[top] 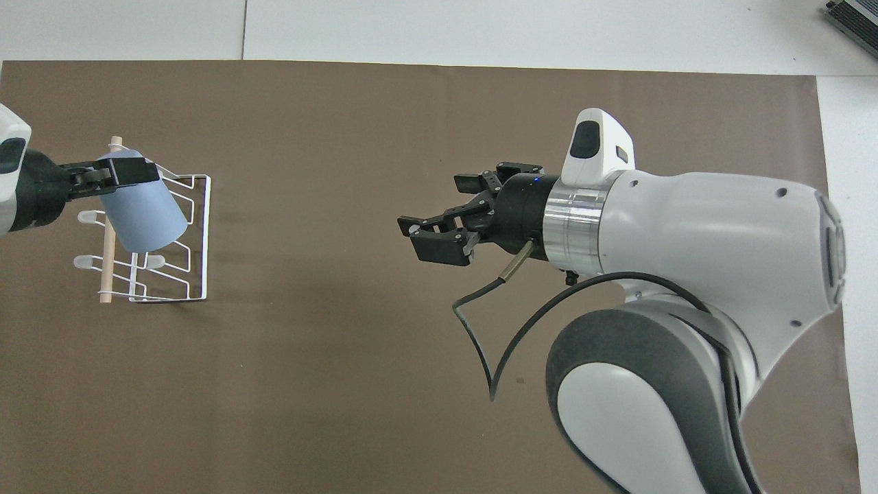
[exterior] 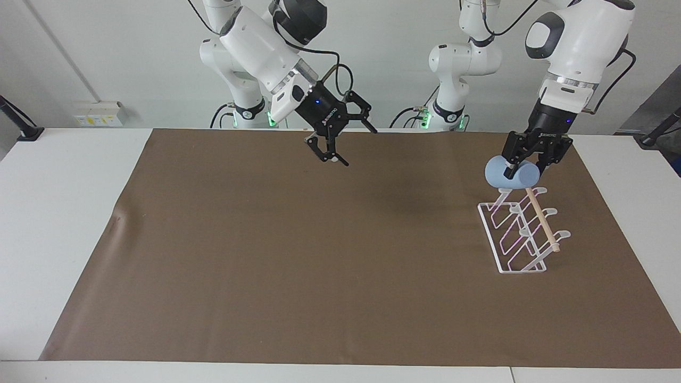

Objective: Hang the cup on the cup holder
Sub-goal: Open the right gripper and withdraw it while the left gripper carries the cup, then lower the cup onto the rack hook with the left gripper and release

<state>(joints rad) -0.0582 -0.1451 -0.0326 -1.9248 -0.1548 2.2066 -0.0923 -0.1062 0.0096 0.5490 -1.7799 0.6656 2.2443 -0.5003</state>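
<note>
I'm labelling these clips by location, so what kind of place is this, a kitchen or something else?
Most likely a robotics lab, not a kitchen: two white arms are mounted at a white table covered by a brown mat, against a bare wall. Only a cup and a cup holder are set out.

Matt plastic cup [exterior: 505,174], white wire holder [exterior: 513,234] with wooden dowel [exterior: 541,218]

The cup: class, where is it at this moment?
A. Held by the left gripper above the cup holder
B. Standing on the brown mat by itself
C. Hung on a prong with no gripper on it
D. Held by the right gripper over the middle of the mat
A: the left gripper is shut on the cup above the cup holder; the right gripper hangs open and empty.
</note>
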